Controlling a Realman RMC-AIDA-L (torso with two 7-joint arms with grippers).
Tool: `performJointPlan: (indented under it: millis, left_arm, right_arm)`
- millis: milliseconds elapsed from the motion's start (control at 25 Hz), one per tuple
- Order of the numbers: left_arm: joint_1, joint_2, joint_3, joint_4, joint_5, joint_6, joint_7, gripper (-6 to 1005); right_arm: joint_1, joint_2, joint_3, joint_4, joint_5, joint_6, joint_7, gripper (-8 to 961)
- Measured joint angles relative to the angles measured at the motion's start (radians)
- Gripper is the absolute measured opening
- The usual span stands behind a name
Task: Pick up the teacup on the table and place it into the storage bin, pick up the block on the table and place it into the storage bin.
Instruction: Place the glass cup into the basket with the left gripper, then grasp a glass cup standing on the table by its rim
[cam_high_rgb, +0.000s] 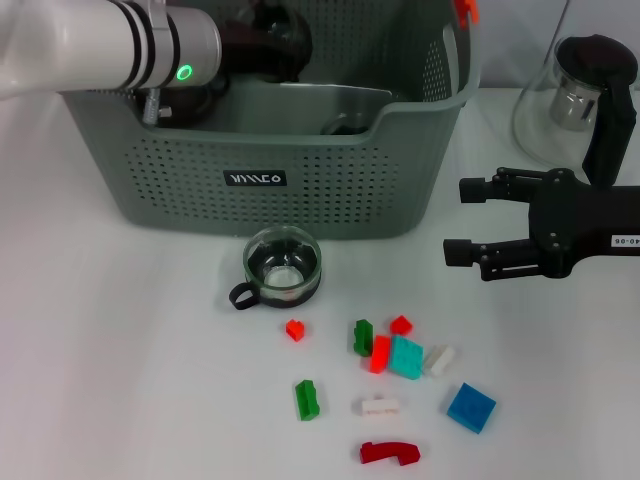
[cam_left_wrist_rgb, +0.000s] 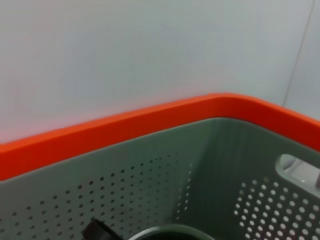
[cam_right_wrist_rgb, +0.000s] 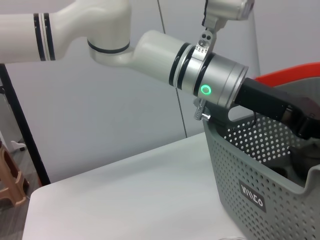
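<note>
A white bench (cam_high_rgb: 120, 380) carries the work, with a pale wall behind. The storage bin (cam_high_rgb: 300, 170), grey, perforated, with an orange rim clip at its far corner and a black label on its front wall, occupies the upper centre of the head view. The left gripper (cam_high_rgb: 262, 45) reaches down inside the bin at upper left; a dark rounded object is there with it, but whether its fingers are spread or closed cannot be told. The left wrist view shows the pale wall behind, the bin's inner wall, an orange edge and a dark rim at the lower border. The teacup (cam_high_rgb: 282, 268), clear glass with a dark handle, stands upright on the bench just in front of the bin's front wall, at centre frame. Below and right of it lie scattered blocks: a small red block (cam_high_rgb: 295, 329), a green block (cam_high_rgb: 307, 399), a teal block (cam_high_rgb: 406, 357), a blue block (cam_high_rgb: 471, 407) and a curved red piece (cam_high_rgb: 390, 453). The right gripper (cam_high_rgb: 455, 222) hovers at right of frame, level with the teacup, its fingers spread wide and holding nothing. A glass teapot (cam_high_rgb: 580, 95) stands at upper right.
</note>
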Motion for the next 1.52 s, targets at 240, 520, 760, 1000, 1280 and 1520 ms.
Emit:
performJointPlan:
  millis: [240, 520, 760, 1000, 1280, 1520]
  left_arm:
    - [-0.007, -0.003, 0.001, -0.015, 0.0, -0.017, 0.005, 56]
    - [-0.007, -0.007, 0.0, -0.015, 0.0, -0.046, 0.008, 61]
    - [-0.007, -0.008, 0.001, -0.015, 0.0, -0.049, 0.008, 106]
    - [-0.004, -0.008, 0.002, -0.011, 0.0, -0.049, 0.008, 276]
    - [0.005, 0.005, 0.0, 0.045, 0.0, -0.001, -0.003, 594]
    - [0.1, 0.005, -0.032, 0.347, 0.0, 0.311, -0.015, 681]
  right_arm:
    - [-0.001, 0.0, 0.0, 0.001, 0.0, 0.0, 0.0, 947]
    - [-0.002, 0.0, 0.0, 0.003, 0.0, 0.0, -0.001, 947]
    - [-0.003, -0.001, 0.0, 0.003, 0.0, 0.0, 0.0, 946]
    - [-0.002, -0.002, 0.0, 0.003, 0.0, 0.002, 0.0, 946]
    - [-0.002, -0.002, 0.002, 0.003, 0.0, 0.002, -0.001, 947]
    - [-0.001, -0.006, 0.021, 0.003, 0.0, 0.002, -0.001, 947]
